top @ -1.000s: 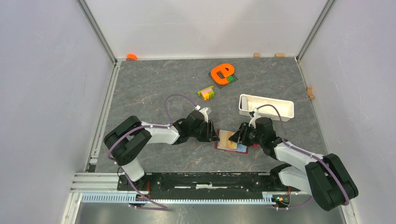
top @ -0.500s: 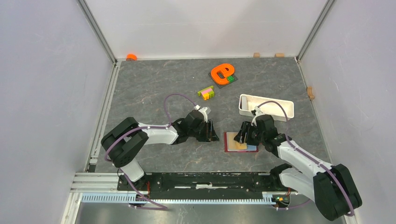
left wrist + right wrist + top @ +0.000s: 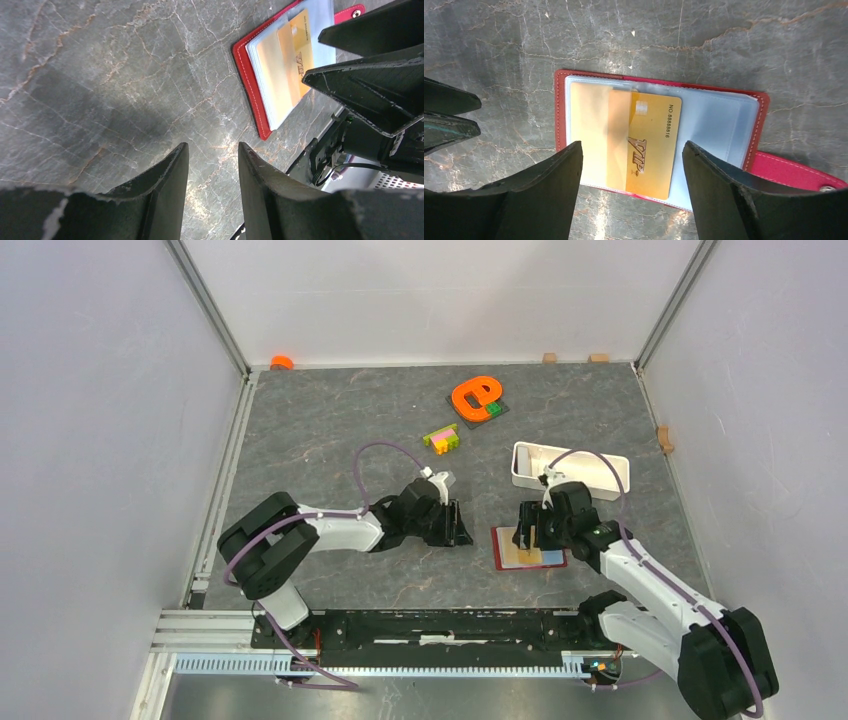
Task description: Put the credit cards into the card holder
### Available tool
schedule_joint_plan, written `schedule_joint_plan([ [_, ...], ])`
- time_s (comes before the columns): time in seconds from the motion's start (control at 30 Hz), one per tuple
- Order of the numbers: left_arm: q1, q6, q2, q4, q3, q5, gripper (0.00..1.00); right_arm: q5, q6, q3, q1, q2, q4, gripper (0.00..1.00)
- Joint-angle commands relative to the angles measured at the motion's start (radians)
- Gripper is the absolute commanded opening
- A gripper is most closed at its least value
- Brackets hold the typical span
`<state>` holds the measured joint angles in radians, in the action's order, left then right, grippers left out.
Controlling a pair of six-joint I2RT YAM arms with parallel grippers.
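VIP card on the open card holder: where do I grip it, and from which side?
Grip the VIP card by its bare half, the one toward the snap tab; the opposite long edge looks tucked under the clear sleeve of the card holder. It lies flat, so I'd bring the right gripper straight down and pinch across the two short edges.

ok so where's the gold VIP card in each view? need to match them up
Top external: VIP card is right of centre, a tan patch on the open card holder.
Left wrist: VIP card is at upper right, inside the card holder.
Right wrist: VIP card is at centre, its left part under the clear sleeve.
Shared landmark: the card holder's red border around the light-blue inside.
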<state>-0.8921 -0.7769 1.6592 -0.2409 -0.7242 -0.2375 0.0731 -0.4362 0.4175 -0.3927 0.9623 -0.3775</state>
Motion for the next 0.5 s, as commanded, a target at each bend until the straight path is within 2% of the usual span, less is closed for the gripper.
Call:
schedule_joint_plan([
  [0.0,-0.02,0.001,0.005,-0.036,-0.027,0.003,0.48,-0.046,0.074,0.07,-0.003,-0.017,-0.056,0.78],
  [0.27,-0.062,-0.03,0.042,-0.073,-0.051,0.006,0.48,-0.062,0.015,0.035,-0.003,-0.011,-0.109,0.76],
  [0.47,-0.08,-0.055,0.108,-0.122,-0.063,-0.004,0.44,0.047,-0.03,-0.042,-0.007,0.002,-0.033,0.7],
])
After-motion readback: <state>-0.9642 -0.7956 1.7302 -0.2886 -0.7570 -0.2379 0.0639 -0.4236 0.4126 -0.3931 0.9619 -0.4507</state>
